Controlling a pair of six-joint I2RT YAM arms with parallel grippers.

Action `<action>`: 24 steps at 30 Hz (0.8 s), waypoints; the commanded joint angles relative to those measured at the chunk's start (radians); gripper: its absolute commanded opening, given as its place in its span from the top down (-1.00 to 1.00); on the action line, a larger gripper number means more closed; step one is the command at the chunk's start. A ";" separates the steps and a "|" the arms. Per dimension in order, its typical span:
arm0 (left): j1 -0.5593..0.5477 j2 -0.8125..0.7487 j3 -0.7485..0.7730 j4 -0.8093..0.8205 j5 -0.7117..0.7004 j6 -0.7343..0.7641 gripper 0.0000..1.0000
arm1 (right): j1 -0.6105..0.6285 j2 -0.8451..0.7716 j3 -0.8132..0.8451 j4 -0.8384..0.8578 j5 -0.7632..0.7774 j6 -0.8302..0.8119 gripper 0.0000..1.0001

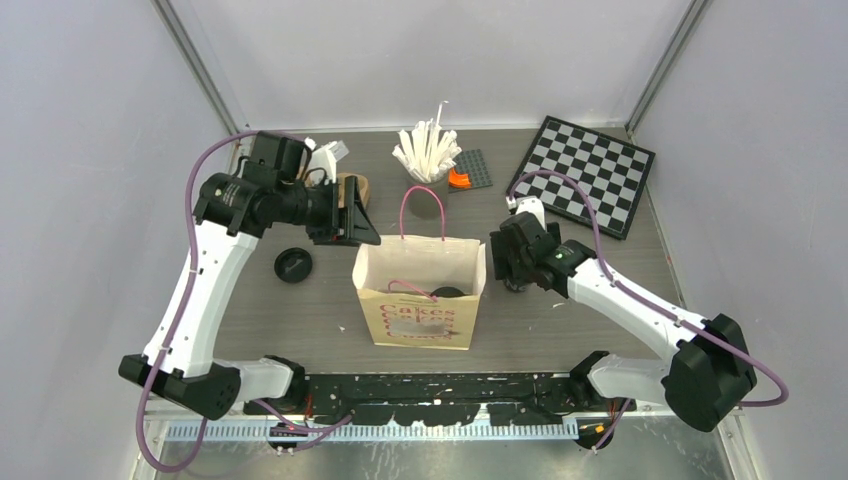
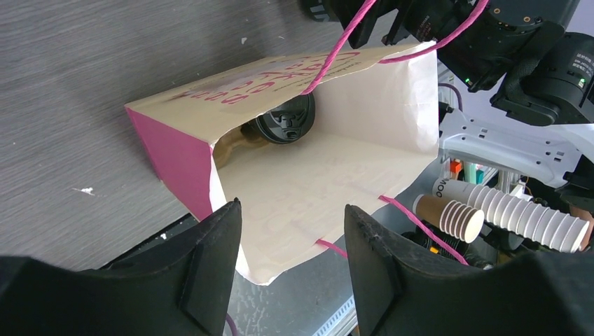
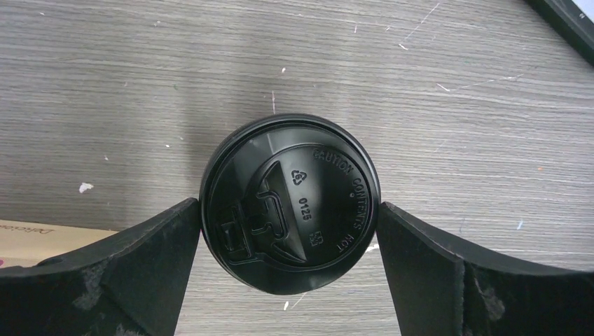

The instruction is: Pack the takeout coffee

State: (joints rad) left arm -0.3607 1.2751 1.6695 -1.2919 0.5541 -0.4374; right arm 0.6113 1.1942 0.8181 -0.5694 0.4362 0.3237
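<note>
A tan paper bag (image 1: pixel 420 320) with pink handles stands open mid-table. One dark coffee cup with a black lid (image 1: pixel 450 292) sits inside it and also shows in the left wrist view (image 2: pixel 284 119). My right gripper (image 1: pixel 516 272) is just right of the bag. Its fingers are open around a second black-lidded cup (image 3: pixel 289 203), which stands on the table. My left gripper (image 1: pixel 358 232) hovers open and empty above the bag's far left corner, and its view looks into the bag (image 2: pixel 315 175).
A round black lidded thing (image 1: pixel 293 265) sits on the table left of the bag. A tan pulp tray (image 1: pixel 357 188) is behind the left gripper. A grey cup of white sticks (image 1: pixel 428 155), an orange piece (image 1: pixel 460 178) and a checkerboard (image 1: pixel 585 175) lie at the back.
</note>
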 commanded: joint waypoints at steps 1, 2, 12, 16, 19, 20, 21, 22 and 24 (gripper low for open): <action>-0.004 -0.039 0.010 0.009 -0.009 0.011 -0.15 | -0.004 -0.021 0.049 -0.042 0.001 0.014 -0.97; -0.003 -0.040 0.009 0.008 -0.011 0.011 -0.15 | -0.005 -0.022 0.052 -0.041 0.002 0.015 -0.98; -0.003 -0.042 0.015 0.010 -0.017 0.008 -0.18 | -0.005 -0.026 0.094 -0.056 -0.013 0.014 -0.99; -0.003 -0.046 0.006 0.011 -0.016 0.009 -0.18 | -0.005 -0.045 0.109 -0.059 -0.005 0.012 -0.99; -0.003 -0.046 0.005 0.011 -0.015 0.009 -0.18 | -0.004 -0.067 0.081 -0.032 0.028 -0.007 -0.98; -0.003 -0.046 0.008 0.009 -0.014 0.010 -0.19 | -0.006 -0.078 0.065 -0.011 0.030 -0.016 -0.98; -0.003 -0.046 0.010 0.008 -0.014 0.011 -0.19 | -0.006 -0.092 0.050 0.007 0.026 -0.026 -0.98; -0.003 -0.045 0.012 0.005 -0.015 0.012 -0.19 | -0.007 -0.105 0.035 0.027 0.016 -0.037 -0.98; -0.003 -0.043 0.015 -0.001 -0.016 0.017 -0.19 | -0.008 -0.134 0.005 0.071 -0.015 -0.065 -0.98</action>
State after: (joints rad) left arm -0.3607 1.2522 1.6695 -1.2922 0.5396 -0.4374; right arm 0.6098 1.1275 0.8654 -0.5976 0.4316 0.3073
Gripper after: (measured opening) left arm 0.592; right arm 0.991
